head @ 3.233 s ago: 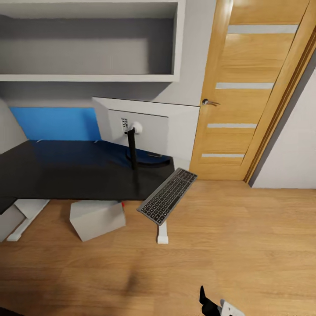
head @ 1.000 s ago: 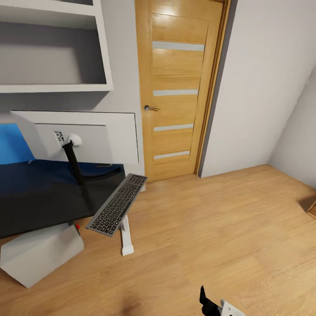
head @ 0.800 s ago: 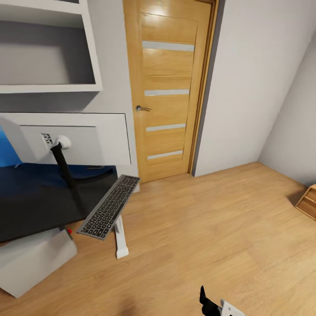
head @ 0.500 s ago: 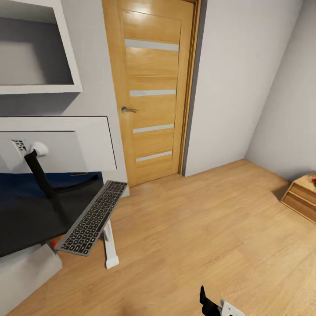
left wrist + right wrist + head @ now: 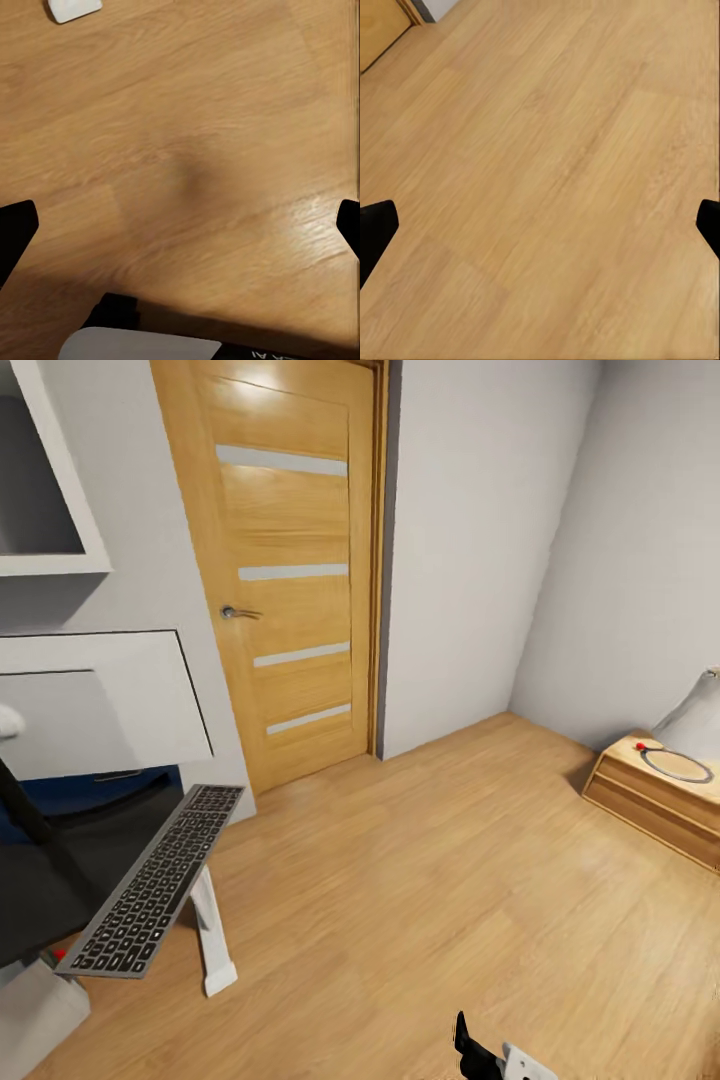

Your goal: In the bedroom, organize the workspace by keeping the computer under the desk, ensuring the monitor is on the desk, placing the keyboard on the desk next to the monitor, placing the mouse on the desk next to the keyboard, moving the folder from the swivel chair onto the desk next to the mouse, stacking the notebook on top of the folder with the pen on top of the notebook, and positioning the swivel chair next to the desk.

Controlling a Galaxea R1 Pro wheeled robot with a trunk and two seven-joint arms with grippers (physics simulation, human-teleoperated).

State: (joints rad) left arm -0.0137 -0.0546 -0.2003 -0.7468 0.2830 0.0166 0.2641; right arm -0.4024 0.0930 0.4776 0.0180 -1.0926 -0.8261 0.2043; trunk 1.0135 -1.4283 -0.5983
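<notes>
The keyboard lies slanted at the right end of the black desk, with its near end hanging past the desk's edge. Behind it the monitor shows its white back, cut off by the picture's left side. A grey-white box, the computer, sits on the floor under the desk. My left gripper hangs open over bare wood floor, and so does my right gripper; nothing is between either pair of fingers.
A shut wooden door stands just right of the desk, whose white leg and foot rest on the floor. A low light-wood unit sits at the far right wall. Wide wood floor stretches between them.
The head view has swung to the right: desk, monitor and keyboard slid toward the picture's left edge and the low wood unit came into view. The things themselves have not moved.
</notes>
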